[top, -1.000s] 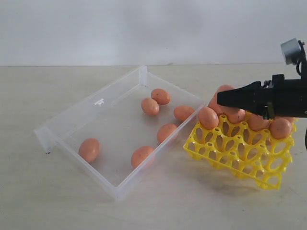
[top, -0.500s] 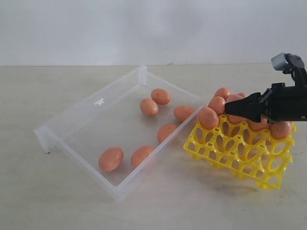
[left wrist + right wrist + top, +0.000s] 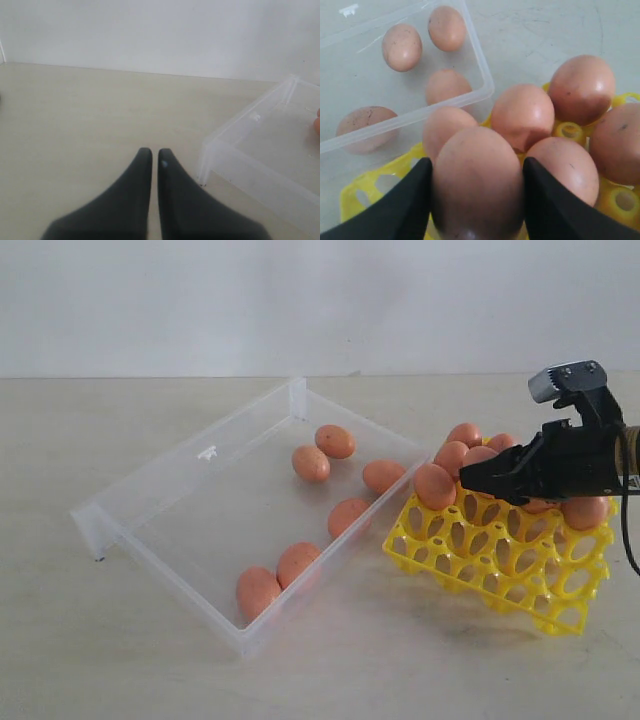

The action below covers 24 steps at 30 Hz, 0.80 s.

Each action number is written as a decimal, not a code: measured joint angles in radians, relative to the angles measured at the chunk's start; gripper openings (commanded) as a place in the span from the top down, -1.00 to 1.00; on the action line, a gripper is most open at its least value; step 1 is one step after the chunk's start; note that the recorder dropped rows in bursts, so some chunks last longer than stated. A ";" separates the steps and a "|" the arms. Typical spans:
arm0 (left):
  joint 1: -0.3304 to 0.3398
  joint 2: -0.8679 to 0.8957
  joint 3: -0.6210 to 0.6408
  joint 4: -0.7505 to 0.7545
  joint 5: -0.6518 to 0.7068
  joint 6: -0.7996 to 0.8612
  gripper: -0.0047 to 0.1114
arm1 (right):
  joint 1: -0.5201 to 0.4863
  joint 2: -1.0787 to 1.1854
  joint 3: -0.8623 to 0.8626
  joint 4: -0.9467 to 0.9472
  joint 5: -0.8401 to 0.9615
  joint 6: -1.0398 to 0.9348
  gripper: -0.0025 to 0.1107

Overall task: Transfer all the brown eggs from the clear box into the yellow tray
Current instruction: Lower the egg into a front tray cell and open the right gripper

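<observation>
Farthest left, the left gripper [image 3: 151, 152] hung over the bare table [image 3: 75, 115], its two black fingers pressed almost together with nothing between them; only its own wrist view showed it, and the exterior view did not take it in. That wrist view also caught a near corner of the clear box [image 3: 215, 150]. In the exterior view the clear box [image 3: 150, 502] lay left of the middle and held six brown eggs [image 3: 311, 463]: two near its far wall, two by its right wall and two touching each other at the near corner. A small moulded tab [image 3: 207, 452] showed on the left wall. Just beside the box's right wall stood the yellow tray [image 3: 500, 560], tilted, with eggs seated along its far rows and its nearer cells unfilled. Above those far rows was the right gripper [image 3: 480, 483], and from outside its black body partly hid what it carried. The right wrist view made that plain: the right gripper [image 3: 476, 162] pinched one egg [image 3: 477, 200] between its fingers, over five eggs seated in the tray [image 3: 370, 185].
</observation>
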 measured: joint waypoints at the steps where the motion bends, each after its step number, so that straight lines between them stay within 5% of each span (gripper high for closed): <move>1: 0.000 0.000 0.000 0.000 0.000 0.000 0.85 | 0.000 0.000 0.000 0.002 -0.002 0.000 0.69; 24: 0.000 0.000 0.000 0.000 0.000 0.000 0.85 | 0.001 0.071 -0.002 -0.003 -0.035 0.004 0.69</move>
